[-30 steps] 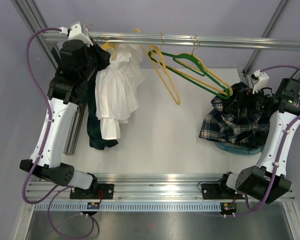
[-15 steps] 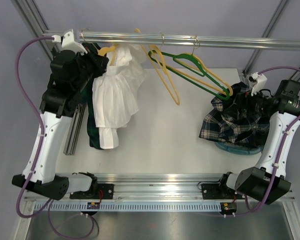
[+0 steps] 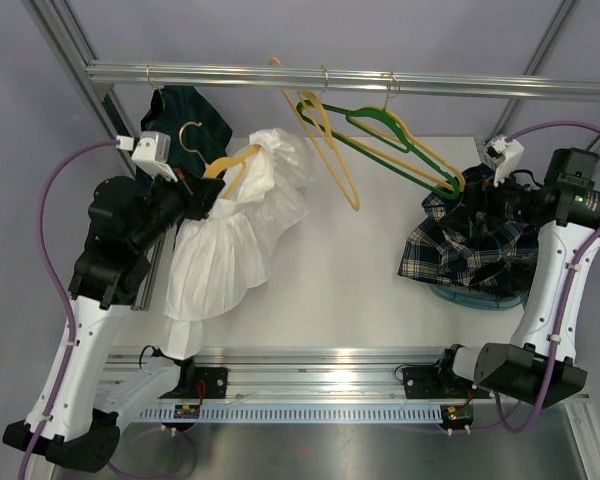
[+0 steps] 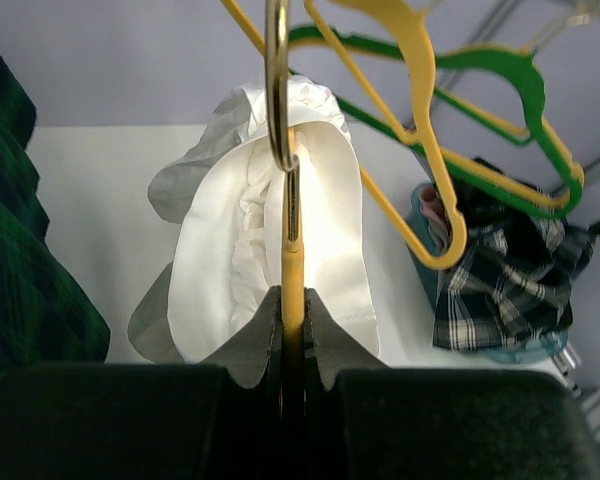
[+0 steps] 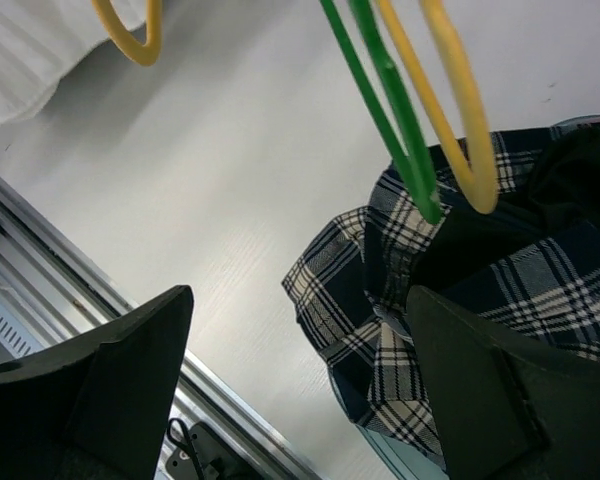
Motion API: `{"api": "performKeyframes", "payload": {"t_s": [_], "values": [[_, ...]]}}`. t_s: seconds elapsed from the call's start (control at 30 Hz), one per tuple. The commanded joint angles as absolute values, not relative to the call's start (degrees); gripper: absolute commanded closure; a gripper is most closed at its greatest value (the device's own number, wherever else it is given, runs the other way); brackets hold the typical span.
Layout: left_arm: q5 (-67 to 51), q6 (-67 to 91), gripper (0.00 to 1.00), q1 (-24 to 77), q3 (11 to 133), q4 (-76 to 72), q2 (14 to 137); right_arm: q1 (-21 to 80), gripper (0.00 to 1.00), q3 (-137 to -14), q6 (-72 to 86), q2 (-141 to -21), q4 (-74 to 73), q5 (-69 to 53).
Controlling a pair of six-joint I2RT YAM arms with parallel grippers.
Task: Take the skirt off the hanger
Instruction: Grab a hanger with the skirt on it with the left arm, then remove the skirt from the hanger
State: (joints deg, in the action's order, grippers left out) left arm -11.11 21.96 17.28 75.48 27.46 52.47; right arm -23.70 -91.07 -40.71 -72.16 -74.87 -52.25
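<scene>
Left gripper: fingers pressed together on the yellow hanger, left of centre in the overhead view.
White skirt: draped on that hanger, off the rail.
Right gripper: fingers spread, above plaid clothes at right.

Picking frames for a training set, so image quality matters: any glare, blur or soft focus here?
Top external: sharp, mild glare on the front aluminium rail. Left wrist: white ruffled skirt blown out; near yellow hanger soft. Right wrist: dark pincer fingers sharp, navy plaid cloth crisp.
</scene>
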Motion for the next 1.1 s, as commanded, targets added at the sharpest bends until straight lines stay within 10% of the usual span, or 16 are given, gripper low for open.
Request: {"api": "performKeyframes", "payload": {"t_s": [0.0,0.57,1.07], "values": [[-19.0,18.9,1.00,17.1,70.1,19.3,48.1,-17.9,0.06,-93.6,-35.6,-70.5,-74.8,-47.8],[-37.2,8.1,1.00,17.5,48.1,10.7,36.9,28.4,0.11,-101.0,-18.3,-75.9,-63.0,-36.8],[-33.8,17.0,1.00,18.4,49.0,10.0,38.2,49.2,0.12,-95.3,1.4,-83.2,-37.8,4.5]]}}
